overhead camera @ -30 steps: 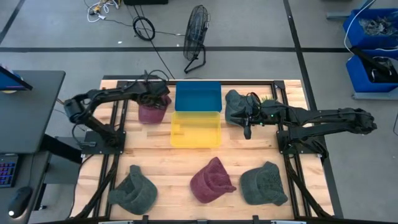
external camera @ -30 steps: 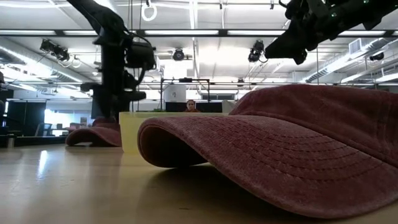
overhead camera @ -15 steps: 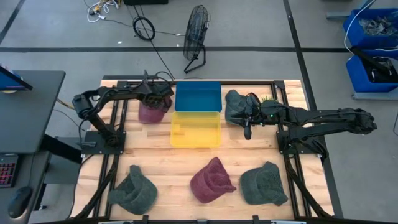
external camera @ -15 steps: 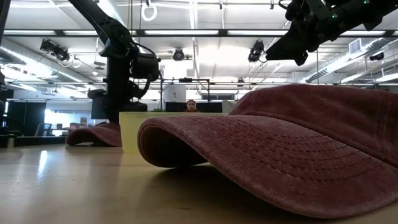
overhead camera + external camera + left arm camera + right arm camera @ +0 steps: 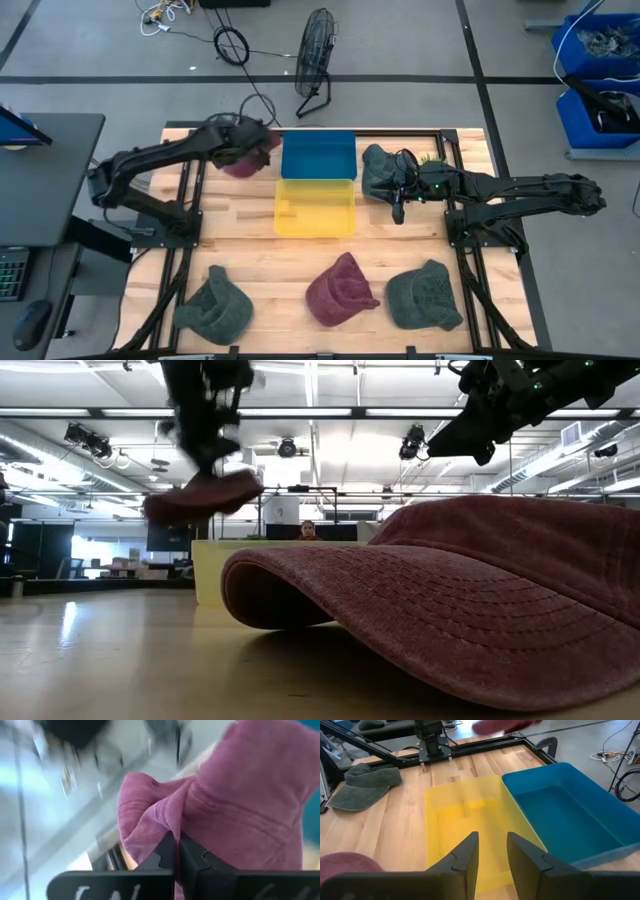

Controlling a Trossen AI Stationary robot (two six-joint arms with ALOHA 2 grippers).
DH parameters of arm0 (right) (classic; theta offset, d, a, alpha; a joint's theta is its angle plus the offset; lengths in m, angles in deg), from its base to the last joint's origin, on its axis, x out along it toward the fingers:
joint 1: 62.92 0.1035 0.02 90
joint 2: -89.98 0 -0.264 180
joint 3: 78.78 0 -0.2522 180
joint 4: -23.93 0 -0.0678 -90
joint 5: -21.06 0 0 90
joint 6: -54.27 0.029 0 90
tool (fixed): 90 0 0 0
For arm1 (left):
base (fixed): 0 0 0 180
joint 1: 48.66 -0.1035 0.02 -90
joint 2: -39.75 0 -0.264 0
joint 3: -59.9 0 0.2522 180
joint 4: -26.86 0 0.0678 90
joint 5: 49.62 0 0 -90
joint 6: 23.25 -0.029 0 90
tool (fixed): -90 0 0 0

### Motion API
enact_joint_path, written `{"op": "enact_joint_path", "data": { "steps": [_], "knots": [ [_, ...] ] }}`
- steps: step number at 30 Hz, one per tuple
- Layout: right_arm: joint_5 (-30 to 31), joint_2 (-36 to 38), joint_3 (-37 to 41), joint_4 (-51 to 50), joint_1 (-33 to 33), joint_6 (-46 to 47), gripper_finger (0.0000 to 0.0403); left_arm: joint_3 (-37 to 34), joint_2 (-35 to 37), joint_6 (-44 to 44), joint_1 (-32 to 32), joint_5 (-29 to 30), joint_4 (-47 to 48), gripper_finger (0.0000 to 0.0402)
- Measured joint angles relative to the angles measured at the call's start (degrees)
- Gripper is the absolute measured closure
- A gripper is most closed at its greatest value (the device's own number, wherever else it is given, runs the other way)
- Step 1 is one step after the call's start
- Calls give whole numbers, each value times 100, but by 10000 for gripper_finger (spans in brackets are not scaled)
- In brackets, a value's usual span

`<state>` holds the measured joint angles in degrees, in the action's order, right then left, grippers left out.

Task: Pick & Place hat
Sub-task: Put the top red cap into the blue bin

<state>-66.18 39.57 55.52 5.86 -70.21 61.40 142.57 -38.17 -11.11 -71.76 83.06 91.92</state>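
Lifted off the wooden table (image 5: 400,250) since a second ago, the left gripper (image 5: 176,851) is now clamped on the soft maroon fabric cap (image 5: 243,155), now hanging in the air beside the blue plastic bin (image 5: 318,156). Across that bin, the right gripper (image 5: 491,851) hovers with fingers apart beside the yellow plastic bin (image 5: 314,207).

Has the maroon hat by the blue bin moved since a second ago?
Yes. The left gripper, shut on the maroon hat, has lifted it off the table; in the low view it now hangs above the yellow bin.
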Motion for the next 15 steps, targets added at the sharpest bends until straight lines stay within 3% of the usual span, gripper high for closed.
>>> {"op": "enact_joint_path", "data": {
  "steps": [2,6,10,15],
  "knots": [
    [28,0,0,6,0,-8,295,56,93,-1138,257,259,-867,398],
    [133,0,0,4,-1,11,295,-119,-22,-3183,575,103,-3088,398],
    [132,0,0,-15,6,34,295,-322,-442,-3646,599,-934,-4534,398],
    [132,0,0,-107,26,99,295,-492,-1200,-3555,458,-1099,-5175,398]
  ]
}}
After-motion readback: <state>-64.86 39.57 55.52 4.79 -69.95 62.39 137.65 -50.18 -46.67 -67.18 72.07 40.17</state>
